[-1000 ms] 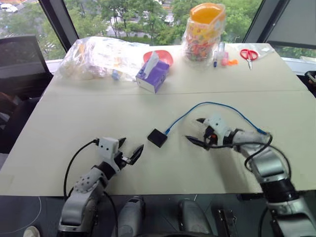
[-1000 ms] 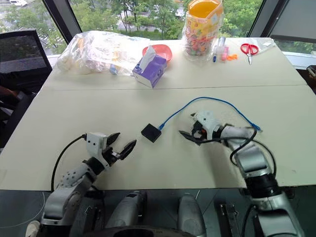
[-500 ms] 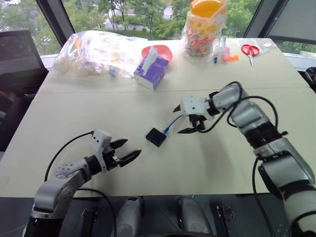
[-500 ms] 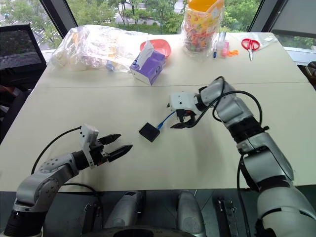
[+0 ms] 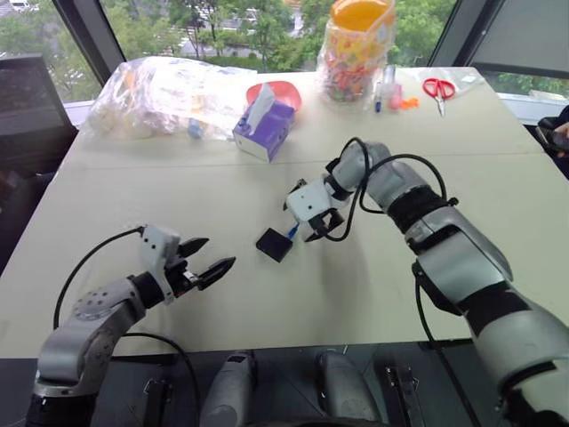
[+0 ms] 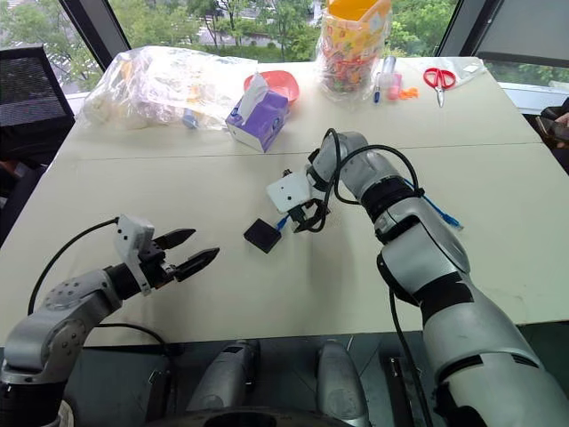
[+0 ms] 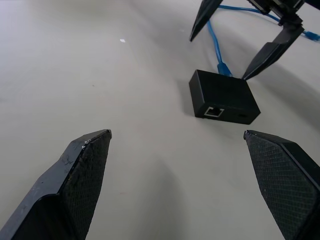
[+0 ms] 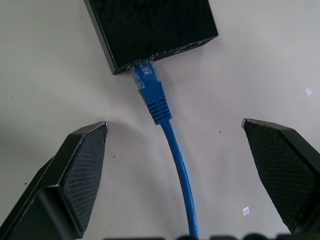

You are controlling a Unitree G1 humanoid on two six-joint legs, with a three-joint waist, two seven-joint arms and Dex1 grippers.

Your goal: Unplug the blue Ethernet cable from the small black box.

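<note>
**Plug still seated, both claws wide**

I am hanging my right gripper [image 8: 175,165] nose-down over the table [image 5: 267,302], its two fingers spread wide and holding nothing. Between them I am looking straight at the blue Ethernet cable [image 8: 177,165], which is running up the middle of the gap to its clear plug, and that plug is sitting in the side port of the small black box [image 8: 150,27]. The box is lying flat on the table, just beside my right fingertips and between my two arms. My left gripper [image 5: 203,264] is hovering low and well apart from the box, also spread wide and empty, pointing toward the face of the box with an empty port.

What is worrying me, judging from here:

- The box is small and looks light, and nothing is pinning it. If I am closing on the cord and pulling, the box may simply be dragging along with it and the plug never leaving the port.
- The plug looks like the kind with a latch tab. If I am gripping the thin cord behind the ribbed boot and not the plug itself, the latch may be staying locked and the cord slipping through my fingers.
- Closing off-centre could be nudging the cord sideways and swinging the box round.
</note>
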